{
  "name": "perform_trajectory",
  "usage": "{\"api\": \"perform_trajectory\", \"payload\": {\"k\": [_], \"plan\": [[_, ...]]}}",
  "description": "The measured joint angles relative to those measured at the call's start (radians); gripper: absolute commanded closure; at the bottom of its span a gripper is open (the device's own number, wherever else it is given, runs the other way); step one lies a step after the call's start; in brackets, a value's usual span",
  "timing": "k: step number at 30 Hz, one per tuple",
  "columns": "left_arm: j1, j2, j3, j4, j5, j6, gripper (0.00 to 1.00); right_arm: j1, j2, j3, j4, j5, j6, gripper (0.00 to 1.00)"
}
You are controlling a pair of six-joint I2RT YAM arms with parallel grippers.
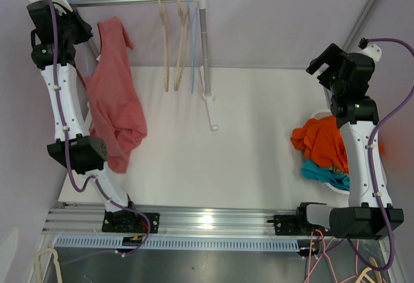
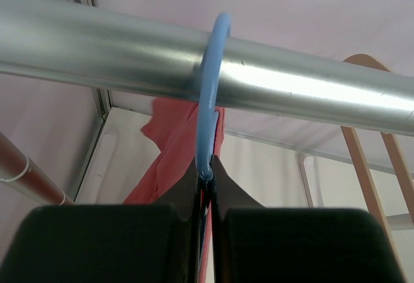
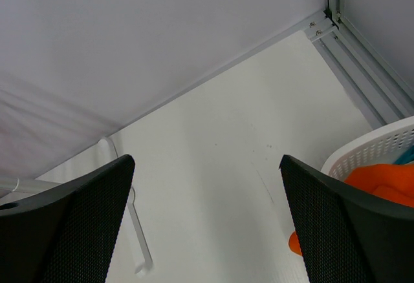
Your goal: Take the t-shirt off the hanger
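Observation:
A salmon-red t-shirt (image 1: 115,95) hangs from the left end of the metal rod (image 1: 123,0). In the left wrist view a light blue hanger hook (image 2: 210,83) loops over the rod (image 2: 310,86), with the t-shirt (image 2: 171,154) below it. My left gripper (image 2: 206,168) is shut on the hanger's neck just under the hook. In the top view it (image 1: 76,28) sits beside the shirt's top, and the hanger is mostly hidden by cloth. My right gripper (image 1: 321,64) is open and empty, far to the right above the table (image 3: 206,160).
Two wooden hangers (image 1: 173,37) and a blue one (image 1: 192,44) hang on the rod's right part, by the white rack post (image 1: 205,50). A wooden hanger also shows in the left wrist view (image 2: 365,160). A white basket (image 3: 372,150) of orange and teal clothes (image 1: 323,142) stands at the right.

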Motion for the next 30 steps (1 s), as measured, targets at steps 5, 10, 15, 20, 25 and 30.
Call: {"api": "perform_trajectory", "payload": {"k": [5,10,15,20,25,30], "plan": [[-0.021,-0.004,0.002,-0.003,0.005,-0.002,0.99,0.000,0.000,0.000,0.003,-0.011,0.000,0.01],[-0.092,-0.053,-0.011,-0.006,-0.001,-0.008,0.99,0.000,-0.007,0.000,0.003,-0.034,-0.007,0.01],[-0.145,-0.232,-0.102,0.031,-0.025,-0.008,0.99,0.000,-0.040,-0.010,0.002,-0.056,-0.019,0.01],[-0.180,-0.414,-0.159,0.023,-0.125,-0.009,0.99,0.032,-0.064,-0.010,0.003,-0.168,-0.041,0.01],[-0.344,-0.560,-0.326,-0.007,-0.347,-0.037,0.99,0.251,-0.108,-0.053,0.050,-0.323,-0.095,0.01],[-0.440,-0.639,-0.440,-0.103,-0.553,-0.122,0.99,0.593,-0.162,-0.111,0.124,-0.442,-0.157,0.01]]}}
